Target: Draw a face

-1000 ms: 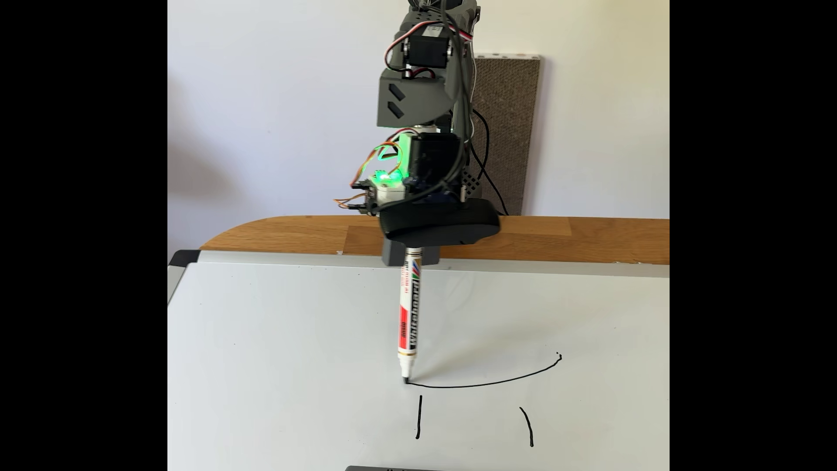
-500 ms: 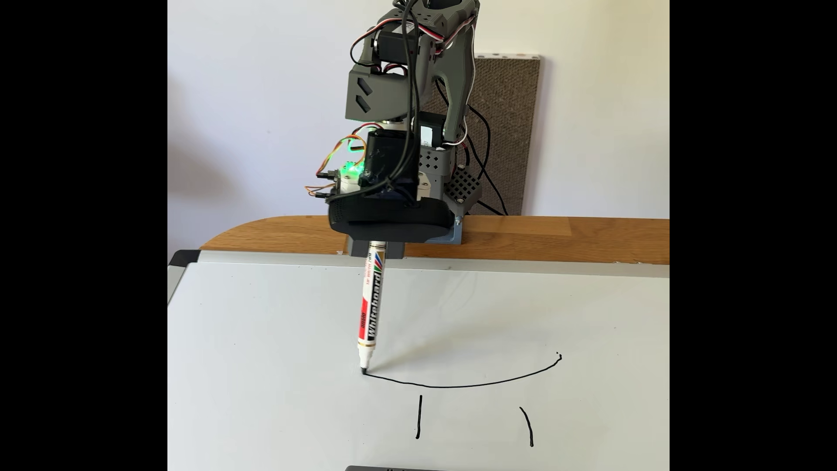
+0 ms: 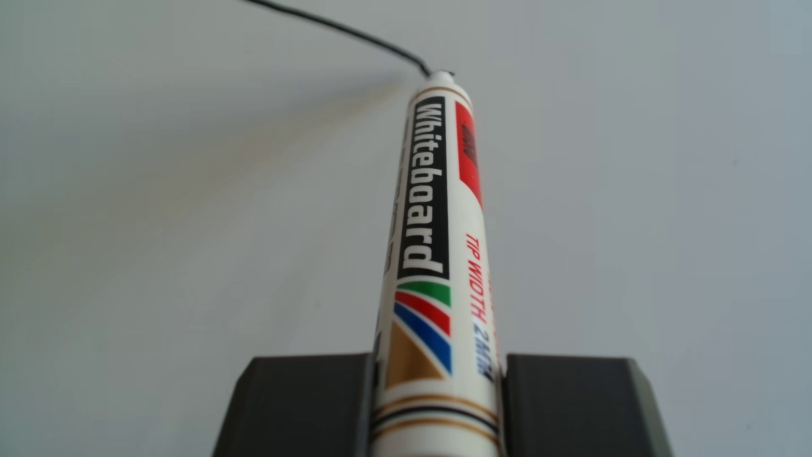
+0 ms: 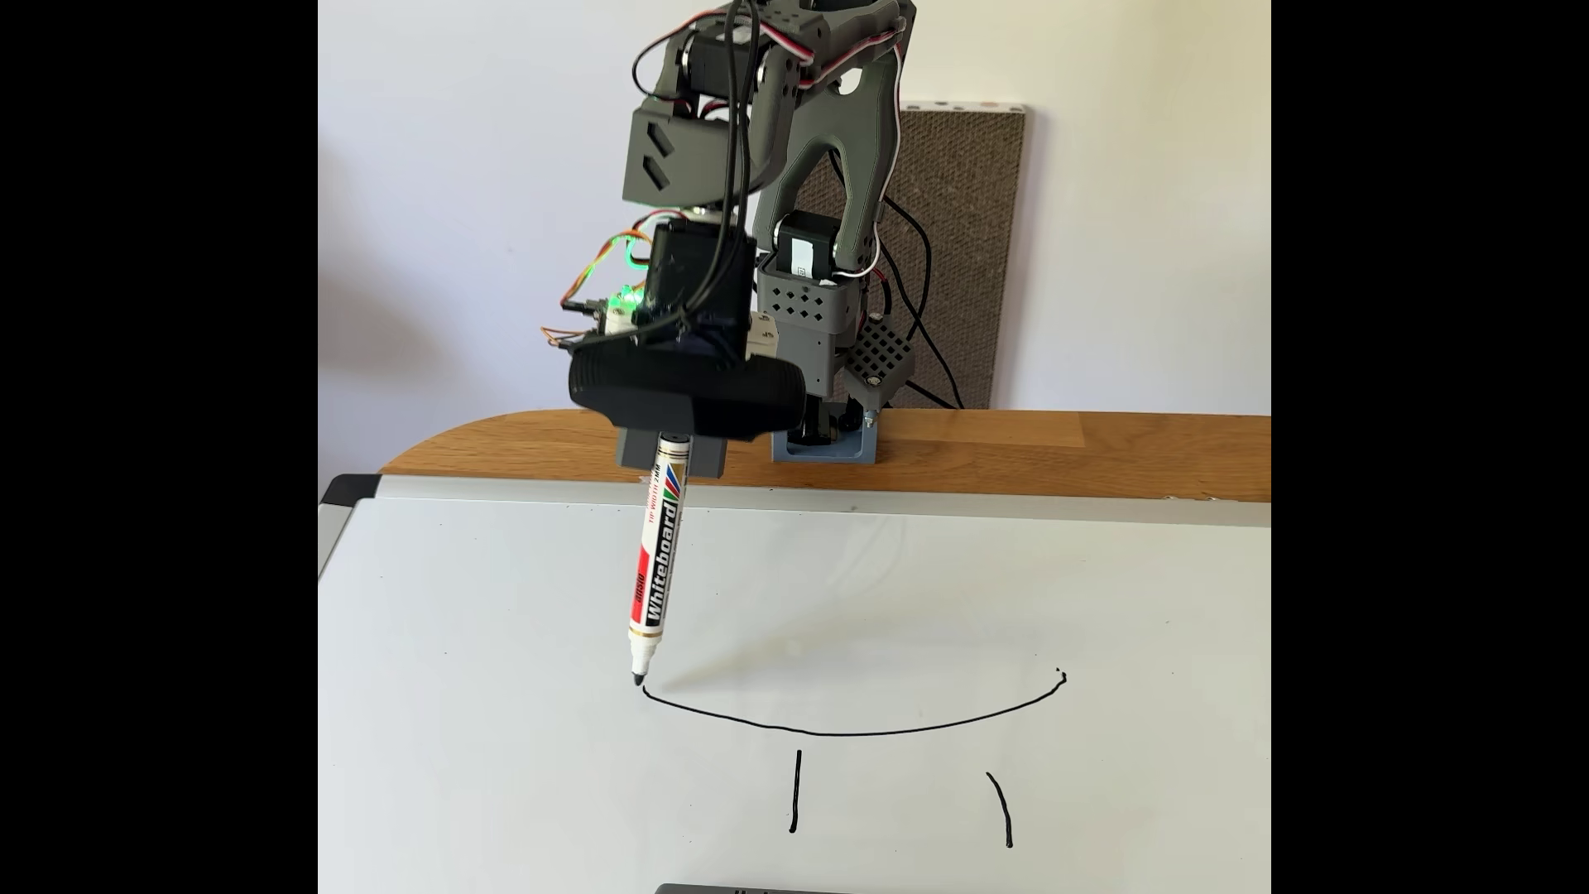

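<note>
My gripper (image 4: 673, 456) is shut on a white whiteboard marker (image 4: 658, 567), which points down at the whiteboard (image 4: 516, 774). The face is a long shallow black curve (image 4: 860, 735) with two short strokes below it, one on the left (image 4: 796, 791) and one on the right (image 4: 1002, 808). The marker tip (image 4: 639, 680) sits at the curve's left end; I cannot tell if it touches the board. In the other view, two dark grey fingers (image 3: 303, 404) clamp the marker (image 3: 433, 219) from both sides of the gripper (image 3: 439, 358), and the drawn line (image 3: 342, 28) runs from the tip to the upper left.
The whiteboard's grey frame (image 4: 1032, 513) lies against a wooden tabletop (image 4: 1032, 456) where the arm's base (image 4: 824, 443) stands. A brown textured panel (image 4: 963, 258) leans on the wall behind. A grey object (image 4: 748, 888) pokes in at the bottom edge.
The arm has swung left with the marker, and the curved line has grown leftward and slightly upward. The two short strokes are unchanged.
</note>
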You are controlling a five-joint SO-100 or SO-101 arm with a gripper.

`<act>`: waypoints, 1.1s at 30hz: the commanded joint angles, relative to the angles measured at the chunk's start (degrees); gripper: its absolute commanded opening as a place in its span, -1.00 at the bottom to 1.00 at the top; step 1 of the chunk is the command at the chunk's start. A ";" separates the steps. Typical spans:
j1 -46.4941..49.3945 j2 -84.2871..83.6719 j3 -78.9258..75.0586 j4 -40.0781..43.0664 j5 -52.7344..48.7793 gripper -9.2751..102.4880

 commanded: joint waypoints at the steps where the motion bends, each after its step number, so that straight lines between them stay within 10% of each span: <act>1: -3.69 7.29 -6.06 0.00 2.64 -0.85; 11: -24.26 28.21 -5.80 7.03 15.82 -0.85; 33: -33.22 69.17 -4.31 19.86 21.36 -0.85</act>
